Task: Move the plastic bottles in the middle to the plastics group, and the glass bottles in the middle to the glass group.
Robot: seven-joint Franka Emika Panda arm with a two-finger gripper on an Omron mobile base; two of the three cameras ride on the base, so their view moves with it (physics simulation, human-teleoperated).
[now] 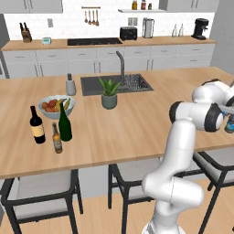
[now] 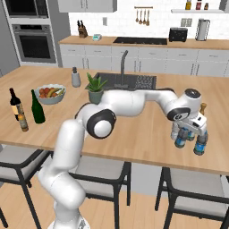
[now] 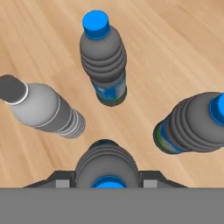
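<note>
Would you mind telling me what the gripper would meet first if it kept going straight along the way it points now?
The gripper points down at the wooden counter, already shut on a blue-capped bottle; its base would probably meet the counter first.

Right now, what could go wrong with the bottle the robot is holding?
1. The held bottle sits in the jaws with three others standing close: the clear bottle, the far blue-capped bottle and the right blue-capped bottle. A sideways swing might knock one over.
2. The jaws seem to grip the held bottle near its top, so it could wobble or tip when let go.
</note>
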